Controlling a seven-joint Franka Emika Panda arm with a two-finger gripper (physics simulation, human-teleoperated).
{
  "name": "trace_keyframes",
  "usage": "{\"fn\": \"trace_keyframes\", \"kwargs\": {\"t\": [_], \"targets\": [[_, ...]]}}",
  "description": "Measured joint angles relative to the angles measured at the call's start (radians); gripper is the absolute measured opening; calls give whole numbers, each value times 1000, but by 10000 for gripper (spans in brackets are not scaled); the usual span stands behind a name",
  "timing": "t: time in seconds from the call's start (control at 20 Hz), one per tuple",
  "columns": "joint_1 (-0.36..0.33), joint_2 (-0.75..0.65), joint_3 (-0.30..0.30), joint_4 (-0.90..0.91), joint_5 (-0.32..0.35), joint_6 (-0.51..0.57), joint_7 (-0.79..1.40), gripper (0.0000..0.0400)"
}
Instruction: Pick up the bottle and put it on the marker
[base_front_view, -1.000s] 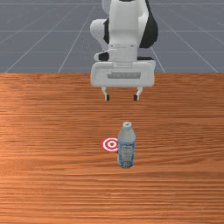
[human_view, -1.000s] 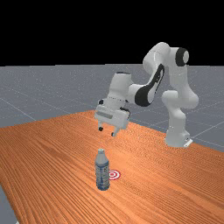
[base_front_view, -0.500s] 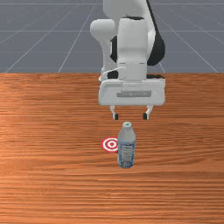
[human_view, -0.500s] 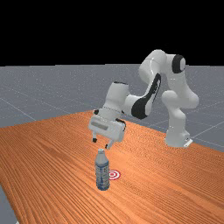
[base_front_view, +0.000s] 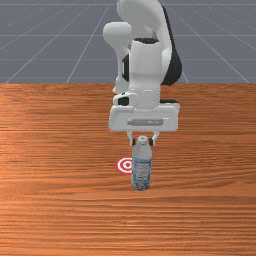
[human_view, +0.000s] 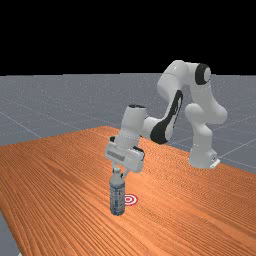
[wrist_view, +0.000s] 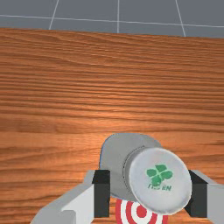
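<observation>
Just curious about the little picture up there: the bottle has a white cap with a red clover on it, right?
Not quite: the clover is green, as the wrist view shows. The bottle's cap is white.

Bottle (base_front_view: 141, 172) as landmark: neck between fingers of gripper (base_front_view: 142, 142). Table (base_front_view: 60, 200) beneath bottle. Target marker (base_front_view: 124, 165) on table, near bottle: to front view's left and partly behind it; to far view's right of its lower part. Arm base (human_view: 202, 152) well apart, behind bottle, to far view's right.
</observation>
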Motion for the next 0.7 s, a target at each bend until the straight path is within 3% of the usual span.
{"fn": "trace_keyframes", "kwargs": {"t": [0.35,0.7], "targets": [[-14,-219,-5,-247,6,49,-9,213],[-27,-203,-30,-338,-7,129,1,213]]}}
